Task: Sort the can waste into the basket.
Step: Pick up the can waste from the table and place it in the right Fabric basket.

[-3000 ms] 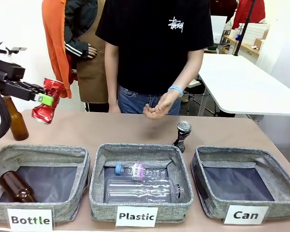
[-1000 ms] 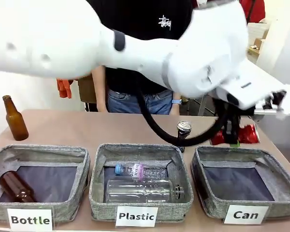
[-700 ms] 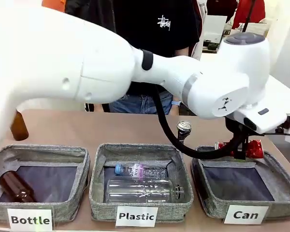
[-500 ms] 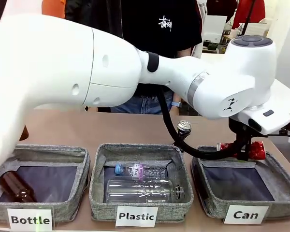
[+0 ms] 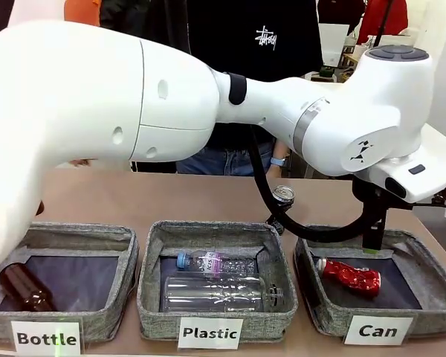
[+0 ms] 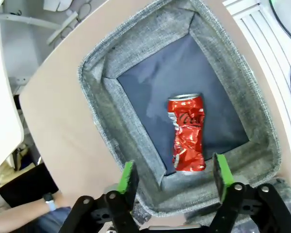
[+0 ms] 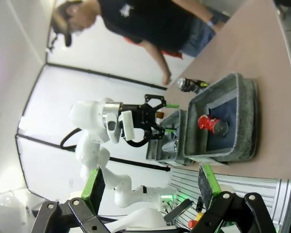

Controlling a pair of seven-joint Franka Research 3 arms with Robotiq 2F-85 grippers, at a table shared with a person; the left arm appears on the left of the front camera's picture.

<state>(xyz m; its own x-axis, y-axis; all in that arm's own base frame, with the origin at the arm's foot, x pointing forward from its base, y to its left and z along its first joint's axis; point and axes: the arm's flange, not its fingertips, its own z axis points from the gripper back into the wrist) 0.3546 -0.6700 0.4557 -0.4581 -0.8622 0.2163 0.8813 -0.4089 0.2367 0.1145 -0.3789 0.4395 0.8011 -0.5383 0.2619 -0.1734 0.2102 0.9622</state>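
Now, starting left: a grey fabric "Bottle" bin [image 5: 59, 232], holding a brown glass bottle [image 5: 24, 288] on its side. Next along, the "Plastic" bin [image 5: 152, 297] with clear, ribbed plastic bottles [image 5: 219, 291]. Just behind, upright on the tabletop [image 5: 134, 197] between the middle and right bins, the dark crushed can [image 5: 281, 207], silver pull-tab top, waist pinched in. Then the "Can" basket [image 5: 431, 316]: soft woven walls, smooth dark floor, and flat on it the red crushed can [image 5: 349, 274], crumpled, glossy, silver-ended. Directly above, the left tool [image 6: 174, 174], green pads [image 6: 127, 178] spread apart, gripping nothing. And the right tool [image 7: 149, 180], well back from the bins, wide open and empty too. Looks like release done, so: lift straight up, clear the floppy rim before swinging across, mind the dark can near the basket's corner. For that one, probably best to pinch across the dented waist; thin metal, slippery, easily tipped.
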